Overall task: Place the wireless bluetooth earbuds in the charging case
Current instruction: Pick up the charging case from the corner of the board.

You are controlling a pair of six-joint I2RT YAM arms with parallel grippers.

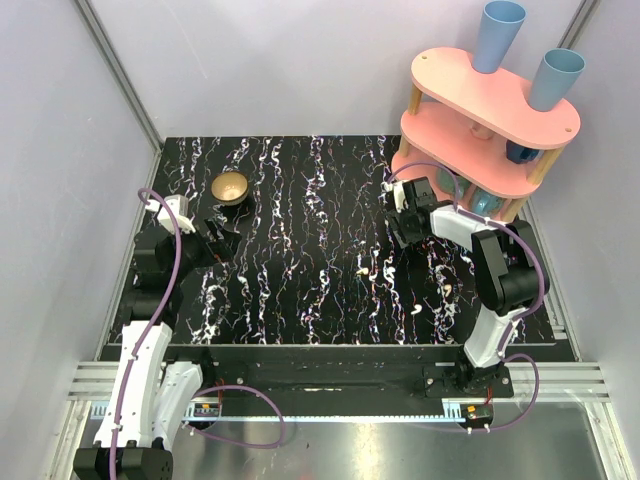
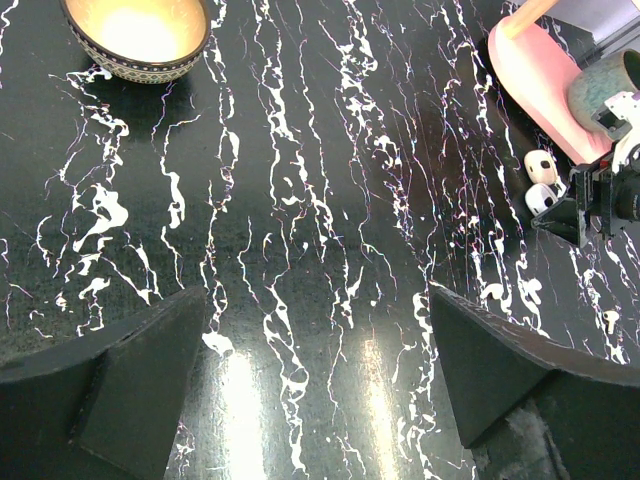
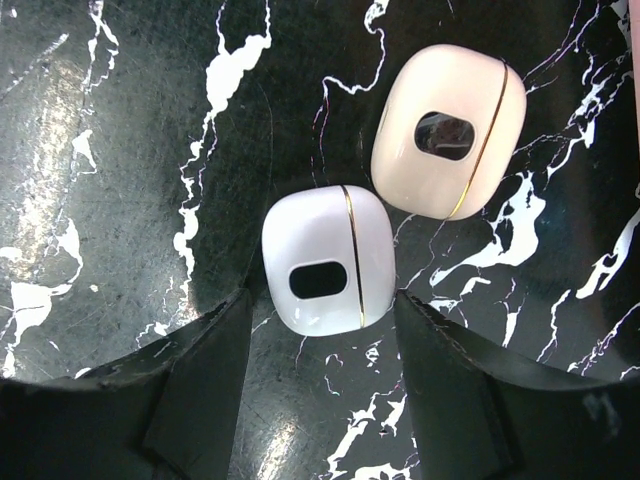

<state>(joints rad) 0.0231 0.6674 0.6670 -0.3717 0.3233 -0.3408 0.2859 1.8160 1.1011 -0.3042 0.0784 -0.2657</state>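
Surface: black tabletop (image 1: 300, 200) with white marbling.

Earbuds (image 1: 415, 310): three tiny pale buds could be made out in the top view. They lay loose on the tabletop toward the near edge, nearer the right arm, well apart from both cases and in neither.

White case (image 3: 328, 262): closed, with a gold seam and a dark oval recess.

Cream case (image 3: 450, 130): closed, of like pattern, just beside the white one on its far right.

Right gripper (image 3: 322, 310): jaws apart, straddling the near end of the white case; contact could not be told.

Left gripper (image 2: 318, 300): jaws wide apart over bare tabletop, holding nothing.

Bowl (image 1: 230, 187): patterned rim, far left.

Pink shelf (image 1: 480, 130): three tiers, far right corner, bearing blue cups (image 1: 497, 35).
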